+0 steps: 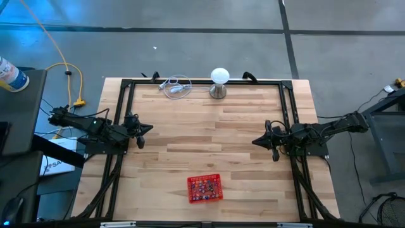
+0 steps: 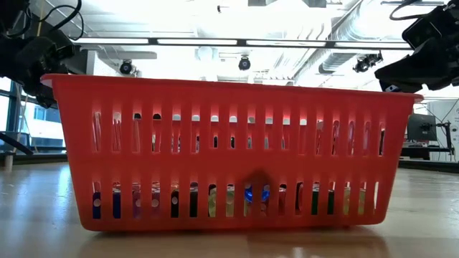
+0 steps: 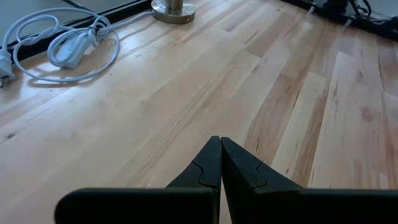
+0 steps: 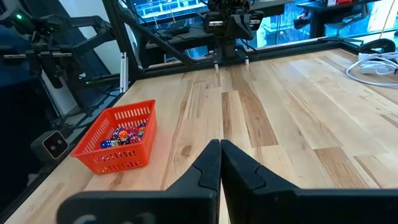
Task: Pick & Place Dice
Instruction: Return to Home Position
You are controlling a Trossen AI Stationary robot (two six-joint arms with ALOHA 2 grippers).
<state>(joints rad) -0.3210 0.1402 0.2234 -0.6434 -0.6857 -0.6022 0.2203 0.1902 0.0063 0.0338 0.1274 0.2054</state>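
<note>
The dice (image 1: 204, 188) are tiny mixed-colour cubes lying on the floor of a red mesh basket (image 1: 205, 189) near the table's near edge; they show in the right wrist view as dice (image 4: 122, 135) and behind the basket slats as dice (image 2: 254, 194) in the low view. My left gripper (image 1: 150, 128) hovers shut over the table's left side, far from the basket. My right gripper (image 1: 254, 141) hovers shut over the right side. Both hold nothing: left gripper (image 3: 221, 142), right gripper (image 4: 220, 144).
A white ball-topped metal stand (image 1: 219, 81) and a coiled white cable (image 1: 177, 86) sit at the far edge. A black frame (image 1: 202, 82) borders the table. Bare wood lies between the two arms and around the basket.
</note>
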